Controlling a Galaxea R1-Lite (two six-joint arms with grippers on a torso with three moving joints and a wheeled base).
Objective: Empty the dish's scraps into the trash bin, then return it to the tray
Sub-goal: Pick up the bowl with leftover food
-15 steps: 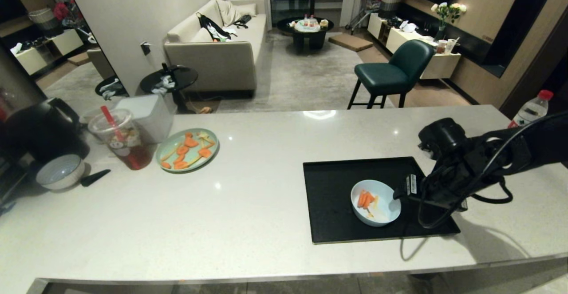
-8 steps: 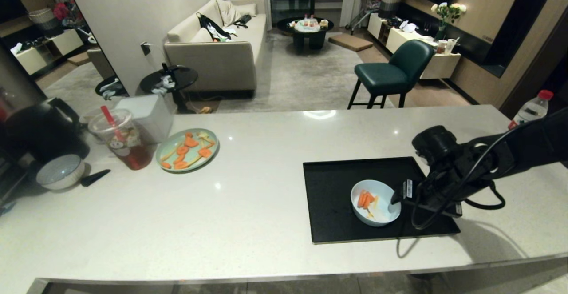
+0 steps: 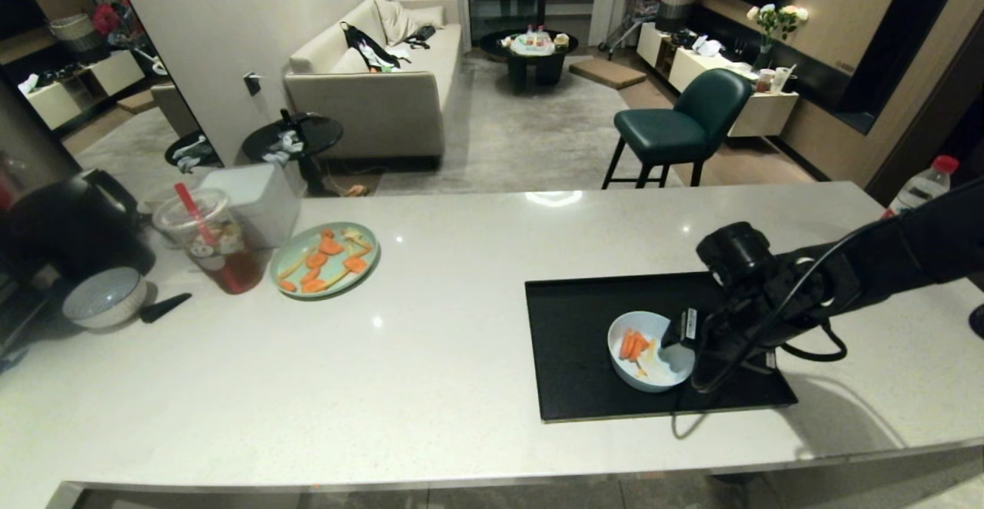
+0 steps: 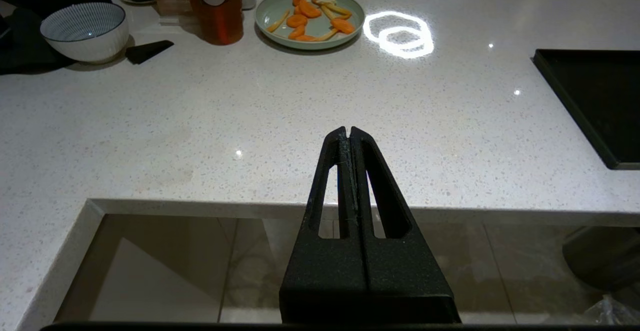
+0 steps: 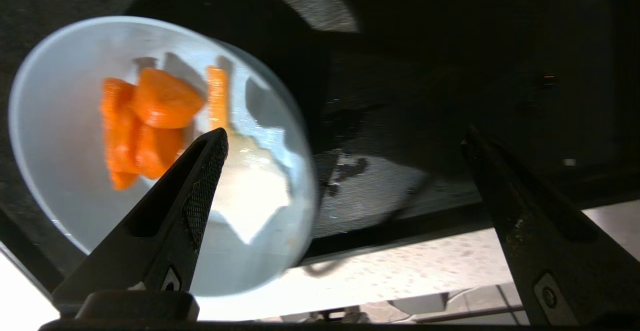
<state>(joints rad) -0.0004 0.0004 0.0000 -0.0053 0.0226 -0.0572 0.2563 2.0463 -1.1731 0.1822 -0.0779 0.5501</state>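
The right gripper (image 5: 345, 141) has its jaws wide open and holds nothing, with one finger (image 5: 200, 171) over the right side of the dish (image 3: 642, 374), which sits with its carrot scraps (image 3: 632, 344) on the black tray (image 3: 576, 340), while the left gripper (image 4: 350, 136) is pressed shut at the counter's near edge.

Head view: high, facing forward and down across the counter (image 3: 430, 340) into the room.
Left wrist view: low at the counter's near edge, facing across it.
Right wrist view: close above the dish (image 5: 75, 171).
Shared: tray (image 3: 584, 340), plate (image 3: 327, 261).
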